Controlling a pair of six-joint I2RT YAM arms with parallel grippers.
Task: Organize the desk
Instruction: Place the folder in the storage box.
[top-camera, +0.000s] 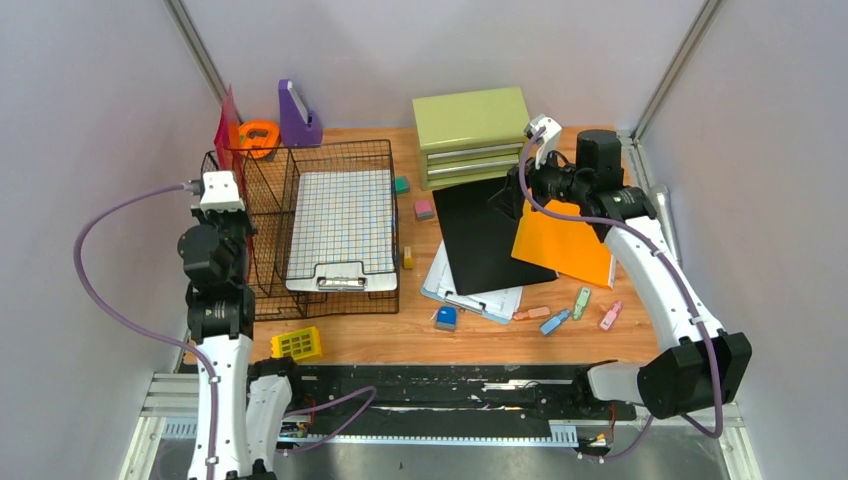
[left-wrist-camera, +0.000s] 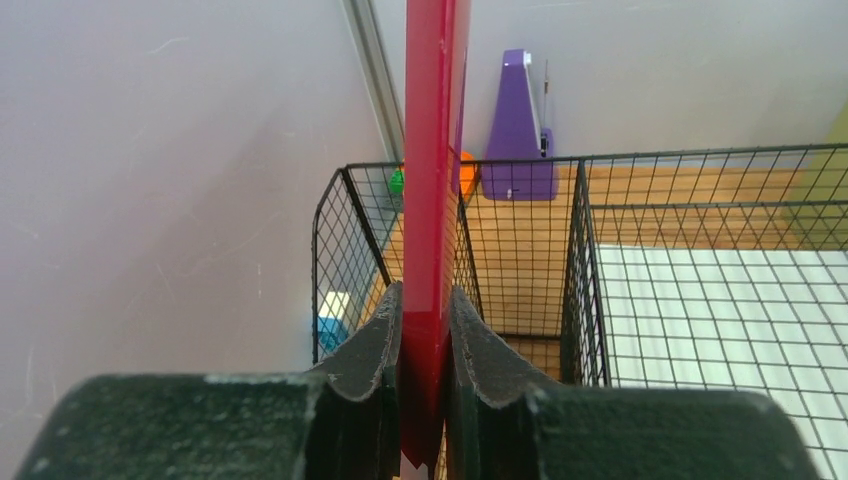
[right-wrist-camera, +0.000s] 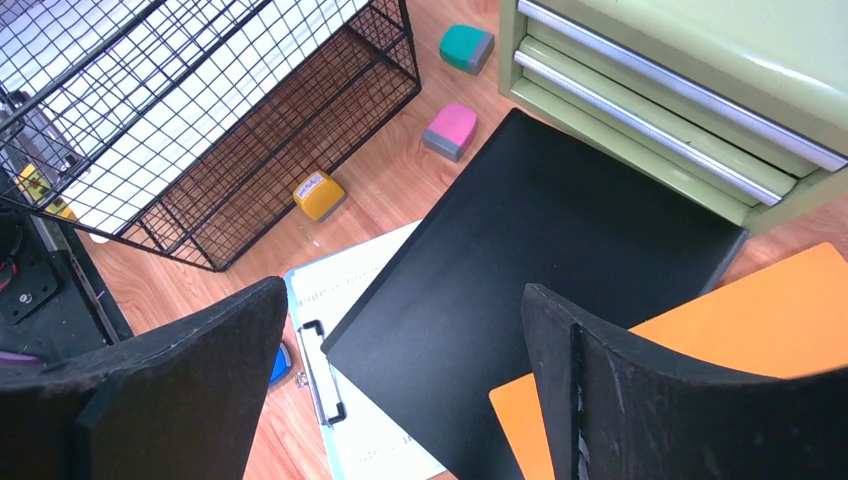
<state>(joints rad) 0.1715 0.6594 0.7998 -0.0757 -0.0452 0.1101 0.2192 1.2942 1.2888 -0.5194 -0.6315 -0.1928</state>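
Fingers of the left gripper (left-wrist-camera: 428, 310) are pressed onto a red folder (left-wrist-camera: 432, 150), which is held upright and edge-on. Its long axis is seen to run from the fingers toward 12 o'clock, parallel to the wire divider (left-wrist-camera: 575, 270) of the black wire basket (top-camera: 300, 150). The narrow compartment, at 9 o'clock of the divider, lies under and ahead of the folder; whether the folder's lower edge is already inside the wire cannot be told. The wide compartment, at 3 o'clock of the divider, is occupied by a clipboard of squared paper (top-camera: 338, 225). Lowering into the narrow slot is judged to be the step in hand, and it is judged to turn on the folder being held parallel to the divider, so that neither wire wall is caught.

Fingers of the right gripper (right-wrist-camera: 400, 295) are spread wide and nothing is gripped. They are poised above a black folder (right-wrist-camera: 520, 250), against which an orange folder (right-wrist-camera: 760, 320) is overlapped at 3 o'clock in the top view.

The worktop (top-camera: 400, 340), of orange-brown wood grain, is shown carrying the basket on its 9 o'clock half and the loose stack on its 3 o'clock half. The right arm is the nearer to that stack; the left arm is occupied.
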